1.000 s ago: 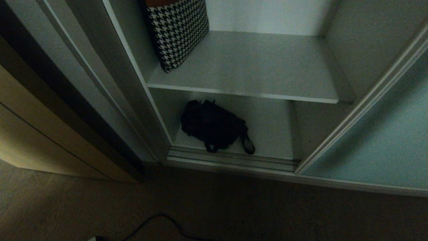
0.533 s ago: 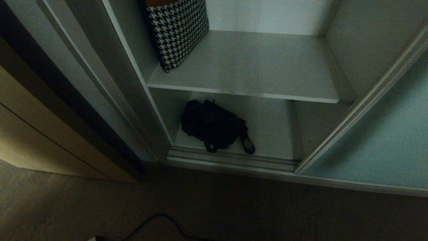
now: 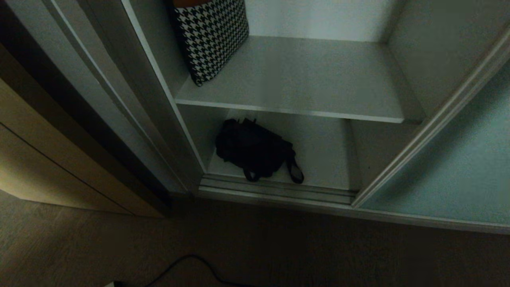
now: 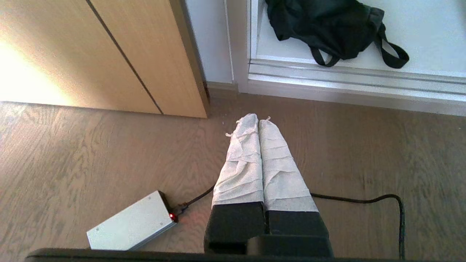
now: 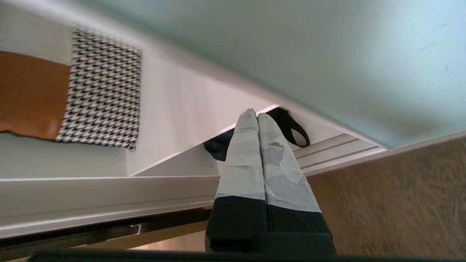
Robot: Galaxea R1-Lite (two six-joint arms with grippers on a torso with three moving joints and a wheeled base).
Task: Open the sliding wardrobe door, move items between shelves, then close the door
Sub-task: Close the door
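A: The sliding wardrobe door [image 3: 450,159] stands pushed aside at about four o'clock in the head view, so the opening is clear. Running left to right: beige cabinet front [image 3: 48,167] at nine o'clock, then the door frame [image 3: 131,99], then the shelves.

B: And the items?

A: A houndstooth cushion [image 3: 213,38] leans at eleven o'clock on the upper shelf [image 3: 303,79]. The black bag [image 3: 253,149] lies on the bottom shelf [image 3: 322,155], just past centre toward six o'clock, its strap loop [image 3: 295,172] trailing to the front edge beside the floor track [image 3: 275,189].

B: What has changed over the last second?

A: In the head view, nothing. Cushion, bag and door sit exactly where they were, and neither arm shows there. So I judge the opening step done and the moving of items not yet begun.

B: The grippers?

A: The left gripper [image 4: 257,119] hangs over the wooden floor [image 4: 91,153], jaws pressed together on nothing, with the bag [image 4: 327,25] at one o'clock in its own camera and a small silver box [image 4: 131,223] with a cable [image 4: 364,200] below it. The right gripper [image 5: 256,116] also has its jaws together and empty, pointing toward the bag's strap [image 5: 291,129] under the shelf edge, the door panel [image 5: 291,47] close alongside.

B: Next?

A: Likely the right jaws must part before reaching the bag.
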